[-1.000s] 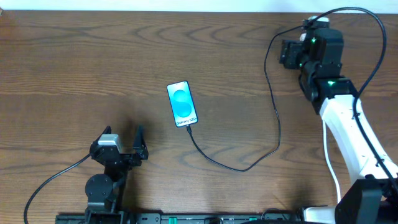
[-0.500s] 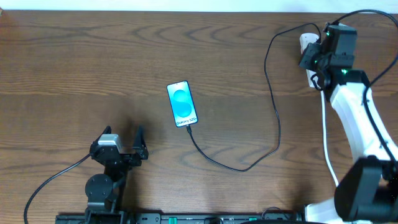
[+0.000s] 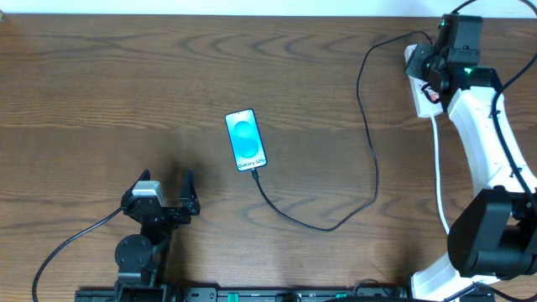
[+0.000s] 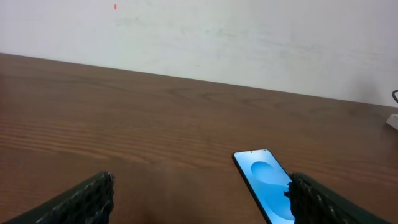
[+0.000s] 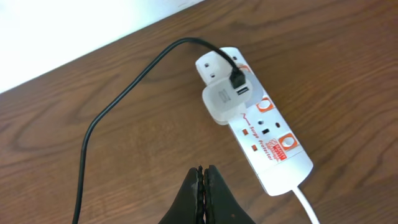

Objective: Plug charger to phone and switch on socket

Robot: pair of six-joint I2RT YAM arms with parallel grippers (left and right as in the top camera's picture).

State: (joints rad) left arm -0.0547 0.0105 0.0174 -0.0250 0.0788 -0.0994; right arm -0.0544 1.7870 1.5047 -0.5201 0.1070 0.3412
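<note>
Phone: you have one phone (image 3: 246,140), flat on the worktop (image 3: 101,84) left of centre, with its blue screen up.
Charger: you have one charger (image 3: 374,168). Its thin black cable meets the phone's short edge by the black text. It loops across the worktop and climbs to the far right corner. You cannot tell from here whether the tip is fully seated.
Adapter: one white adapter (image 5: 224,102) sits in the socket, with the black cable end pushed into its face.
Socket: you have one socket (image 5: 272,140), a white strip lying at a slant at the far right of the worktop. Three red switch marks show along it.
Cord: one thick white cord (image 3: 438,180) leaves the socket's near end.
Left pincer: your left pincer (image 4: 199,208) is spread wide and grasps nothing. It hangs well above the worktop at the near left, with the phone ahead of it and well apart.
Right pincer: your right pincer (image 5: 203,183) is clenched, its fingers pressed together on nothing. It hangs over bare wood just beside the socket's long side. It touches nothing.
</note>
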